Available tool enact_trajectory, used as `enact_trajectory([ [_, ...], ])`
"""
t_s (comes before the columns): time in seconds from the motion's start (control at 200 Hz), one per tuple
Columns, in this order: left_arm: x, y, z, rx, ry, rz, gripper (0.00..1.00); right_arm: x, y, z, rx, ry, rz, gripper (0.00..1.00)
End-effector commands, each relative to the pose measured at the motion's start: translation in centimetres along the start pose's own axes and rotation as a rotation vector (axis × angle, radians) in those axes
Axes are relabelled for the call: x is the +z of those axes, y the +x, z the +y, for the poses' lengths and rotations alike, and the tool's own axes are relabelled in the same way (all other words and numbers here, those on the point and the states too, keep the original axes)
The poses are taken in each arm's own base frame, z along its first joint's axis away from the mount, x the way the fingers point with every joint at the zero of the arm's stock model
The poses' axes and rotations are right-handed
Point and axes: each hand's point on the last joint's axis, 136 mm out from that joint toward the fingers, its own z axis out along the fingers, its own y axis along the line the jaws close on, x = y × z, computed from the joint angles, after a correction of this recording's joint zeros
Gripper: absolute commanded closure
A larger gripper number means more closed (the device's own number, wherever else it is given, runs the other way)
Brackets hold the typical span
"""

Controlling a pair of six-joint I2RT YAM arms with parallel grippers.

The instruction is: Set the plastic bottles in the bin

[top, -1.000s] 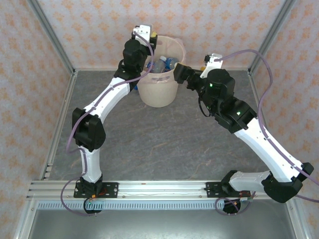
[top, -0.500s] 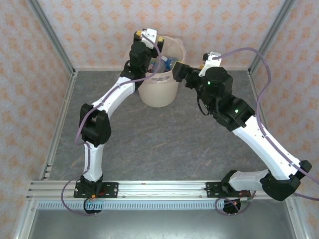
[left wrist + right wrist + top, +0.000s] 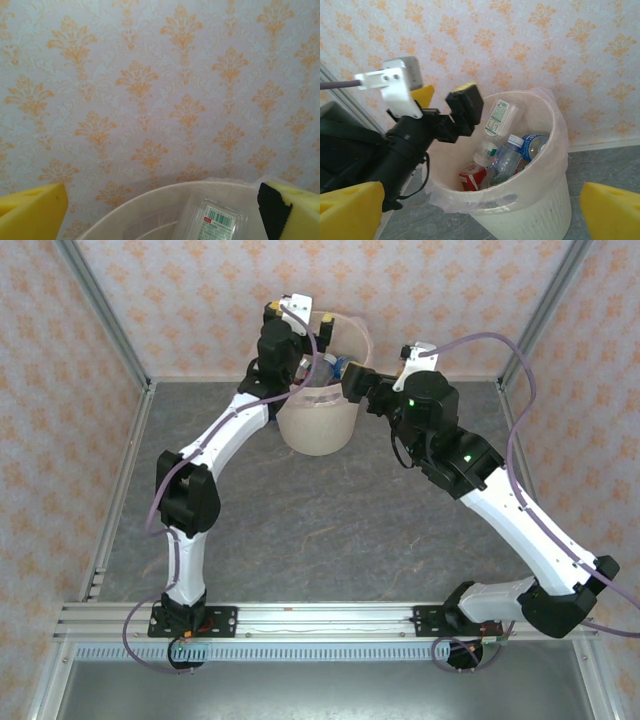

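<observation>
Hovering over bin (image 3: 555, 131) rim, left claw (image 3: 445, 99) spread

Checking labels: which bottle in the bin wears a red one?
The red-labelled bottle lowest-left in the right wrist view; the rest show blue or white-green labels.

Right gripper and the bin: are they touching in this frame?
Apart. The right wrist view shows the right gripper open, its yellow pads at the lower corners, with grey table visible between each pad and the wall of the bin.

one bin (image 3: 540, 200); about five bottles (image 3: 509, 156) inside; two arms (image 3: 500, 510)
</observation>
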Motion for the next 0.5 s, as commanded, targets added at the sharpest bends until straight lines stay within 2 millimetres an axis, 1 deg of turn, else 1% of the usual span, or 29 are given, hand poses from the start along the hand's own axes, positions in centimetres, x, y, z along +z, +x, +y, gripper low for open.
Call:
enact_trajectory([
  [0.0,-3.3,-7.4,1.1,-0.108,0.009,-0.105,0.01,-0.7,-1.9,0.8,-0.007,-0.018,-0.035,0.0],
  [0.025,-3.9,-8.1,1.4,-0.122,0.005,-0.112,0.01,-0.8,-2.1,0.8,-0.009,-0.013,-0.037,0.0],
  [0.09,-4.8,-8.6,1.8,-0.139,0.003,-0.112,0.01,-0.8,-2.4,0.7,-0.015,0.003,-0.035,0.0],
  [0.265,-6.8,-9.3,3.4,-0.177,-0.017,-0.076,0.01,-0.4,-2.3,1.0,-0.008,0.006,-0.012,0.0],
  [0.295,-7.1,-9.1,3.5,-0.179,-0.022,-0.069,0.01,-0.3,-2.3,1.0,-0.006,0.009,-0.012,0.0],
  [0.35,-8.0,-9.3,4.3,-0.191,-0.04,-0.068,0.01,0.0,-2.3,1.1,-0.006,0.013,-0.011,0.0],
  [0.41,-8.6,-8.9,4.9,-0.199,-0.046,-0.048,0.01,0.4,-2.2,1.3,-0.01,0.013,-0.003,0.0],
  [0.496,-9.1,-8.5,5.0,-0.216,-0.013,-0.03,0.01,1.1,-2.0,1.7,-0.004,0.015,0.016,0.0],
])
